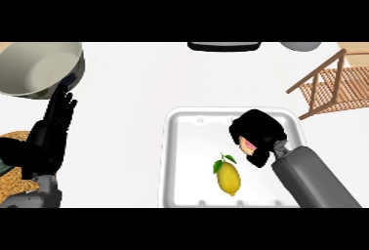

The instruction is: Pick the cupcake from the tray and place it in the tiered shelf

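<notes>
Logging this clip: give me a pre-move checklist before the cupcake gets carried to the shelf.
1. Right hand curled round cupcake: ok.
2. Cupcake lifted off the tray: cannot tell.
3. Lemon apart from the right hand: ok.
4. Tiered shelf in view, right of the tray: ok.
5. Left hand open, resting at left, out of the path: ok.
6. Bowl far from the route: ok.

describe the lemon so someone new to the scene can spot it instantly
Find the white tray on the counter, low and right of centre. The lemon lies in its lower middle, just left of the right hand curled on the pink cupcake. It is the only yellow thing, with green leaves on top.
</notes>
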`<state>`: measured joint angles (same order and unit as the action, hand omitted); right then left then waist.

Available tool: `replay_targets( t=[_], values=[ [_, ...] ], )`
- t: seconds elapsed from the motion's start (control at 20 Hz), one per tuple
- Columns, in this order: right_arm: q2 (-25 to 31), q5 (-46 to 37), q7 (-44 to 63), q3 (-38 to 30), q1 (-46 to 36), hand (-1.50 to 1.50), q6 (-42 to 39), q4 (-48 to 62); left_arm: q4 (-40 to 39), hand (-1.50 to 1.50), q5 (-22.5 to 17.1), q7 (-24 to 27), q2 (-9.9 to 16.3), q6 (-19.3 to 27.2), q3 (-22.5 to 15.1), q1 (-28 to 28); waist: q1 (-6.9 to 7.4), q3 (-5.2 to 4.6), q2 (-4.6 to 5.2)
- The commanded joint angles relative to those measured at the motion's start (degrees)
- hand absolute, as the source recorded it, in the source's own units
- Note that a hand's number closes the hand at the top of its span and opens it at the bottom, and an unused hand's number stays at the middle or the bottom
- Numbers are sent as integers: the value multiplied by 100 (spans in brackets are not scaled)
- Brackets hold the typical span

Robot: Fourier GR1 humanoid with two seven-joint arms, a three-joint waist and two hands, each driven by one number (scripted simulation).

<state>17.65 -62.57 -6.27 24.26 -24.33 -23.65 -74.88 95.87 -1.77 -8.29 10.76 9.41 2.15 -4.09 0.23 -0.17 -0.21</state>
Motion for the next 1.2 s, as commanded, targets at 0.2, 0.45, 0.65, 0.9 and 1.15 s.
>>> replay_targets(
  t=[0.2, 0.45, 0.65, 0.9, 1.15],
  values=[
    [1162, 705, -683, -1456, 1432, 150, 904, -285, 49, 0, -89, -14, 122, -7, 308, 85, -357, 26, -13],
    [1868, 1835, -1692, -2885, 2363, 150, 1186, 240, 430, 0, 28, 28, -48, 61, 97, 558, -256, 29, -22],
    [1912, 2700, -1977, -3295, 3047, 150, 394, -561, 408, 0, 195, -159, -160, 139, -112, 313, -219, 13, -18],
    [2107, 4087, -2160, -4477, 3112, 150, -399, -928, 400, 0, 128, -74, -96, 56, 8, 424, -213, 7, -22],
    [2033, 5606, -908, -5662, 2837, 150, -1164, -1313, 351, 0, 163, -175, -115, 115, 23, 348, -209, -2, -27]
  ],
)
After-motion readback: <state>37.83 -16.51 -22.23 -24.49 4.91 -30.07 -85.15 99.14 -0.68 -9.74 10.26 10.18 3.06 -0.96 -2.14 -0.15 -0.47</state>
